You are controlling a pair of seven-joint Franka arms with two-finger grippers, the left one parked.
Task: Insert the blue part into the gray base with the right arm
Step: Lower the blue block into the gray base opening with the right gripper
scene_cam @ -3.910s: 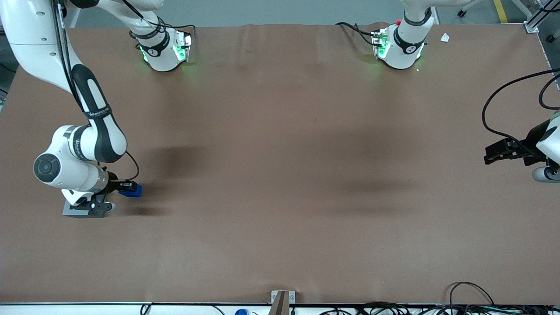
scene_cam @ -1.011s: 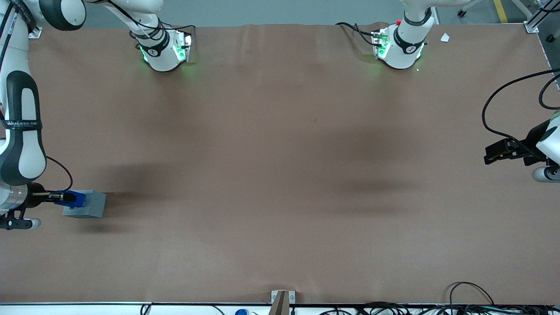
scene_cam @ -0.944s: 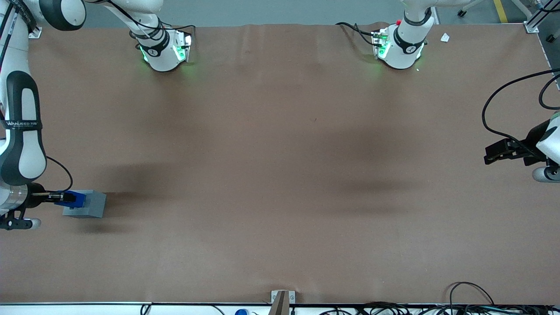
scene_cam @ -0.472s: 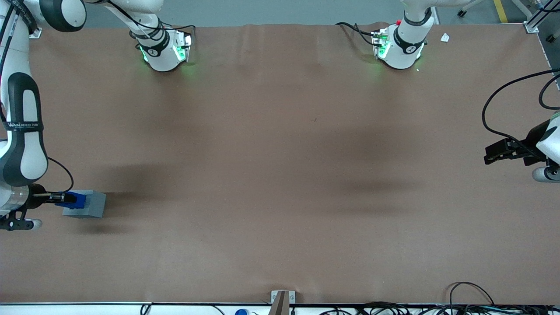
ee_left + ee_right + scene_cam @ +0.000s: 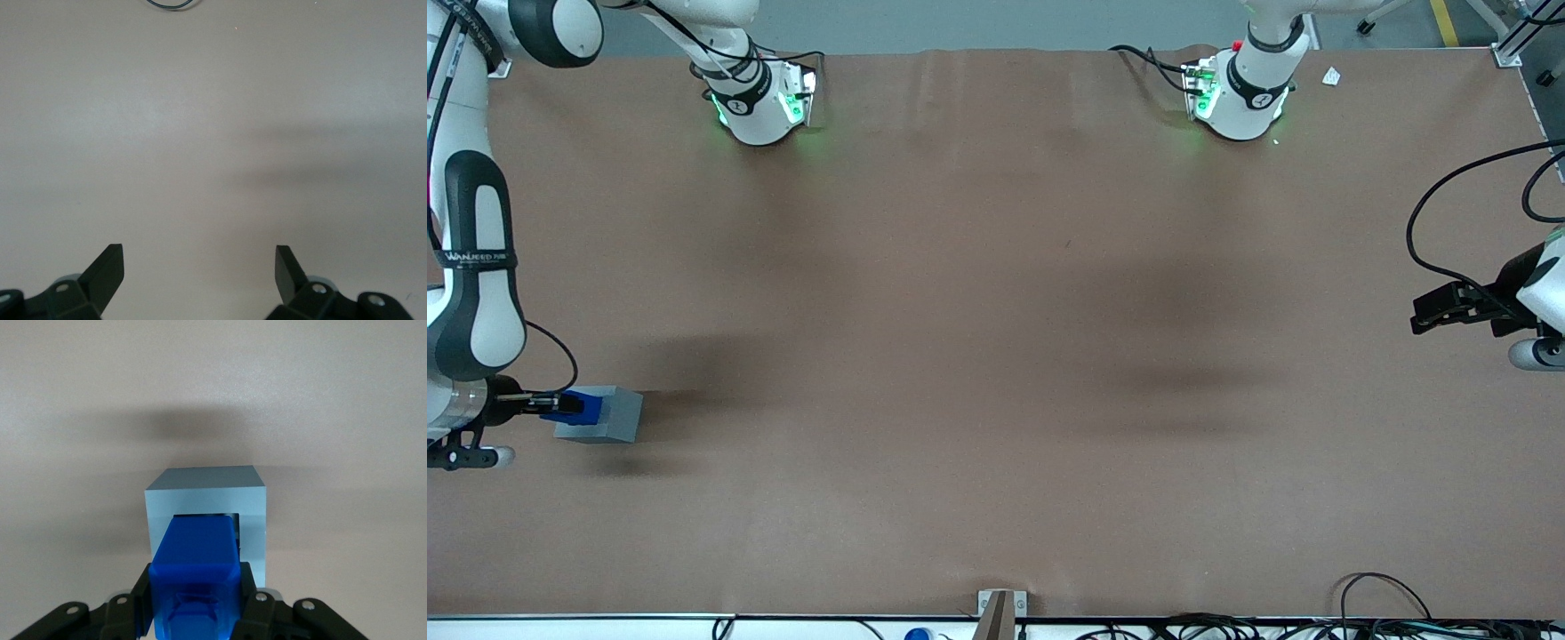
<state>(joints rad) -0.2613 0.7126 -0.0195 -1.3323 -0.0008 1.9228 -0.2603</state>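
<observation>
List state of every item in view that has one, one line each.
blue part: gripped between the fingers, its leading end in the gray base's recess, not fully seated.
gray base: resting on the table, recess partly filled by the blue part.
gripper: shut on the blue part, at the base toward the working arm's end of the table.
right arm: reaching down to the base.

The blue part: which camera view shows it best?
The right wrist view: the blue part shows large in it, held by the gripper with its tip at the gray base recess. The front view shows only a small blue patch; the left wrist view shows none.
</observation>
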